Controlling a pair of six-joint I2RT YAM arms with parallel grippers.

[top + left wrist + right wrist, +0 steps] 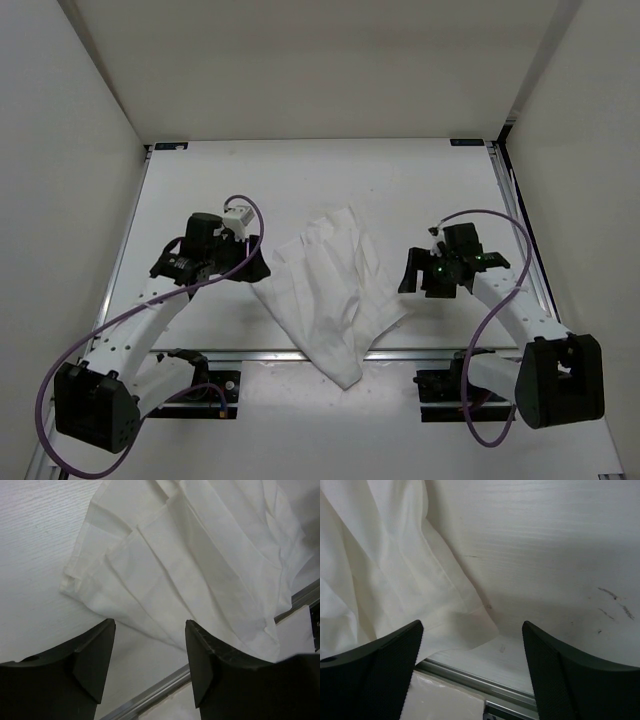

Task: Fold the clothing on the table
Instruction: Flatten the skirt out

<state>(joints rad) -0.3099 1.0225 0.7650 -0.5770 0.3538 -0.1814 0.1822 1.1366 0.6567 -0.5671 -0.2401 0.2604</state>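
Observation:
The clothing (330, 290) is a white creased garment, bunched into a rough fan at the table's (300, 180) middle, with its narrow end draped over the front rail. My left gripper (257, 272) hovers at the garment's left edge. In the left wrist view the clothing (200, 565) lies just beyond the left gripper (150, 642), which is open with only bare tabletop between its fingers. My right gripper (408, 282) sits at the garment's right edge. In the right wrist view the right gripper (472, 642) is wide open, and a hemmed corner of the clothing (395, 575) reaches toward the gap.
A thin metal front rail (250, 353) runs under the garment's tip and shows as the rail (150, 695) and the rail (470, 677) in both wrist views. White side walls (70, 200) close in the table. Dark scuff marks (612, 602) dot the tabletop at the right.

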